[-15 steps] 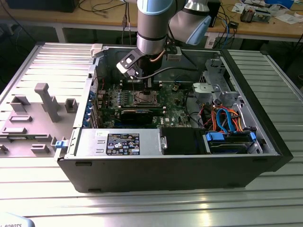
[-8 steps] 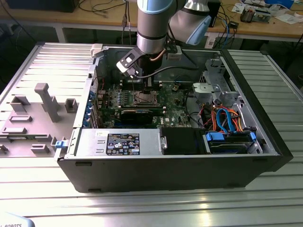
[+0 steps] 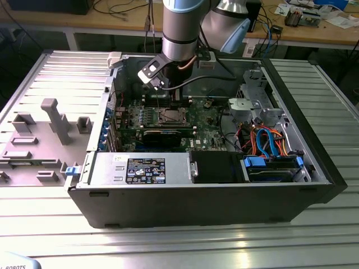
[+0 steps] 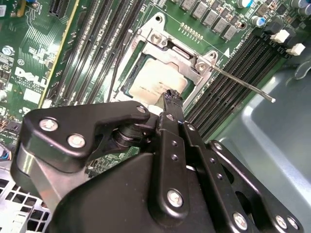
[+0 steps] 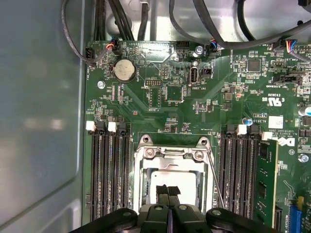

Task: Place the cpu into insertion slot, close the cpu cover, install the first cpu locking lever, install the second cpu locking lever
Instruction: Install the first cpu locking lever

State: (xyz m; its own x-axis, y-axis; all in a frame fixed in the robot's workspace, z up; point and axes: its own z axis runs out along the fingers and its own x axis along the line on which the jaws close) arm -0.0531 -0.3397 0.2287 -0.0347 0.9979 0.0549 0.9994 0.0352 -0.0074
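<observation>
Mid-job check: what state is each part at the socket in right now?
cpu: seated in the insertion slot.
cpu cover: looks lowered, framing the cpu.
locking lever: looks unlatched, angled away from the socket.
gripper: fingers shut, tips at the cpu's top.

Arm upright, wrist straight down (jaws tight together).

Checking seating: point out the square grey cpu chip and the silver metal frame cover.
Square grey cpu chip point(image 5: 184, 182): first wrist view, bare top.
Silver metal frame cover point(image 5: 171, 164): first wrist view, rim beside its window.
</observation>
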